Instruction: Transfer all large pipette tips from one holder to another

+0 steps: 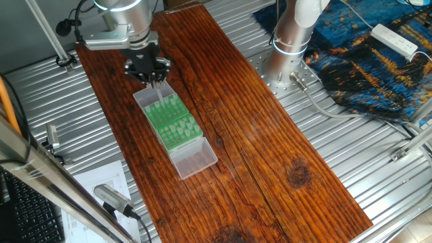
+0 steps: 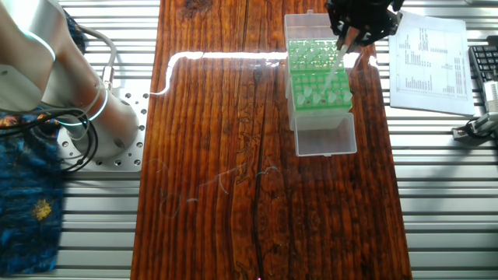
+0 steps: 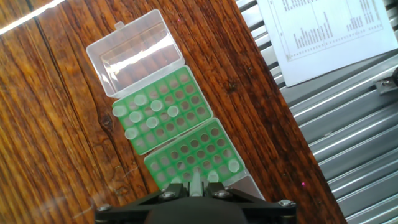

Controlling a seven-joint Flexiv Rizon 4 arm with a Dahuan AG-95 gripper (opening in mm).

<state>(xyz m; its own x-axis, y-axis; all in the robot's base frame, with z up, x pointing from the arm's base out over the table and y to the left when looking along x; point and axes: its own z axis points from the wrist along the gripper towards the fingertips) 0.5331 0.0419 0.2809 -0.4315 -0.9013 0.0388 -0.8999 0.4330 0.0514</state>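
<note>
on the far left of the other fixed view the arm's base (image 2: 93, 128) sits bolted off the wooden board (image 2: 210, 155), leaving the whole plank free as a working lane. moving right, the clear open lid (image 2: 325, 138) lies flat beside the green racks, hinged out of the way so nothing blocks a vertical approach. next comes the fuller rack (image 3: 163, 111), with the large pipette tips (image 3: 142, 113) standing wide ends up in its holes, seven in a loose cluster, upright because that is the only way fingers can pinch them from above. touching it is the second rack (image 3: 193, 152), mostly bare holes with a few tips seated along its outer edge, so this looks like the receiving side. the gripper (image 2: 348, 39) hangs over that second rack, and its fingers appear closed on one pale tip (image 2: 334, 68) that slants down toward the grid; in the hand view that tip shows right at the fingertips. i'd judge it's lining up a hole for insertion. furthest right, a printed sheet (image 2: 428, 58) lies on the metal table (image 2: 443, 194), clear of the action.
</note>
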